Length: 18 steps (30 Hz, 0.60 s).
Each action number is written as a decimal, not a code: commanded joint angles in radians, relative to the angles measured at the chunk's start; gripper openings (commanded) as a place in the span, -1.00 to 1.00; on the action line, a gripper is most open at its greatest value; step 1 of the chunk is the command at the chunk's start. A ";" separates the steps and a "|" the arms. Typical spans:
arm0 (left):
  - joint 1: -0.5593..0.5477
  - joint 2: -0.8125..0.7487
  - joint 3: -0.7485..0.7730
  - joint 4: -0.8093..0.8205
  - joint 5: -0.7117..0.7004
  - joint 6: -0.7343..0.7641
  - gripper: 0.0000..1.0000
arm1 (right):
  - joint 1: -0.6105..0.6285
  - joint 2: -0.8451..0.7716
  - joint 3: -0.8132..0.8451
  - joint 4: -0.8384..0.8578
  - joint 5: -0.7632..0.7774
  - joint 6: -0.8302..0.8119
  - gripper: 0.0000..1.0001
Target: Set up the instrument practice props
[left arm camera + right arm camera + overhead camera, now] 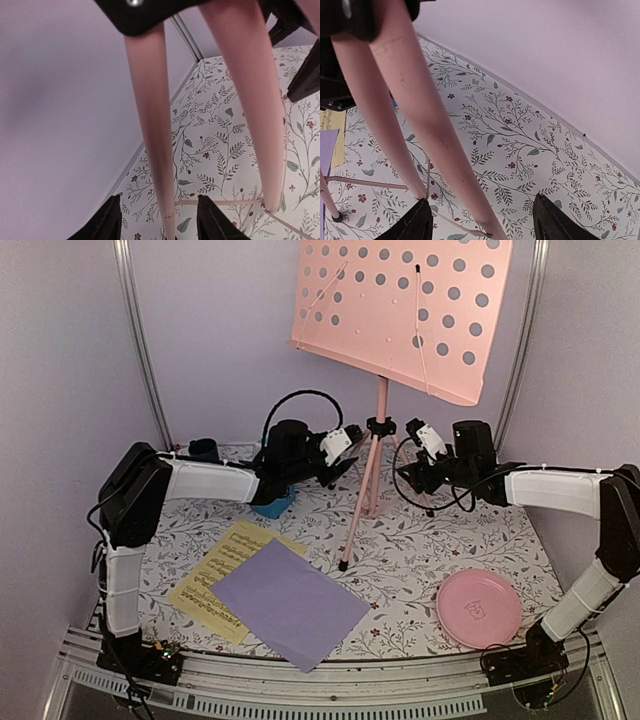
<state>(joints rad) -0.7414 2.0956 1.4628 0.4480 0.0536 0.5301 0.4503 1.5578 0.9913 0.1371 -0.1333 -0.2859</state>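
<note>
The pink music stand (378, 430) stands upright at the back centre, its perforated desk (400, 310) up high and its tripod legs on the floral cloth. My left gripper (348, 462) is open just left of the pole; in the left wrist view (160, 226) one pink leg (150, 125) runs between the jaws. My right gripper (412, 472) is open just right of the pole; in the right wrist view (482, 225) a leg (435, 130) passes between the jaws. The lavender sheet (290, 605) lies over the yellow sheet (215, 575) at the front left. The blue metronome (275, 506) is mostly hidden under my left arm.
A round pink plate (478, 608) lies at the front right. A small dark blue cup (205, 448) stands at the back left by the wall. Lilac walls and metal corner posts (140, 340) close in the back and sides.
</note>
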 commanded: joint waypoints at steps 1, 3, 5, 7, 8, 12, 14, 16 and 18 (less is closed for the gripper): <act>0.010 0.055 0.087 0.010 0.023 0.023 0.04 | -0.008 0.030 0.046 -0.003 0.012 -0.022 0.34; 0.010 0.075 0.106 0.018 0.017 0.018 -0.03 | -0.009 0.035 0.056 0.000 0.011 -0.024 0.27; 0.010 0.088 0.122 0.019 0.014 0.018 -0.14 | -0.009 0.042 0.065 0.004 0.011 -0.030 0.21; 0.010 0.099 0.136 0.019 0.009 0.019 -0.21 | -0.009 0.054 0.077 0.005 0.014 -0.036 0.19; 0.010 0.104 0.142 0.022 0.006 0.020 -0.24 | -0.008 0.062 0.081 0.005 0.017 -0.040 0.18; 0.011 0.118 0.147 0.053 -0.005 0.021 -0.34 | -0.009 0.081 0.088 0.007 0.018 -0.053 0.11; 0.010 0.125 0.154 0.060 -0.007 0.015 -0.40 | -0.009 0.088 0.090 0.008 0.021 -0.057 0.05; 0.010 0.132 0.163 0.057 0.002 0.013 -0.45 | -0.009 0.091 0.091 0.010 0.020 -0.060 0.00; 0.011 0.134 0.168 0.052 0.007 0.012 -0.55 | -0.009 0.094 0.094 0.009 0.020 -0.064 -0.05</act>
<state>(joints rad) -0.7414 2.2131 1.5948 0.4740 0.0620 0.5476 0.4484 1.6390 1.0576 0.1352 -0.1219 -0.3378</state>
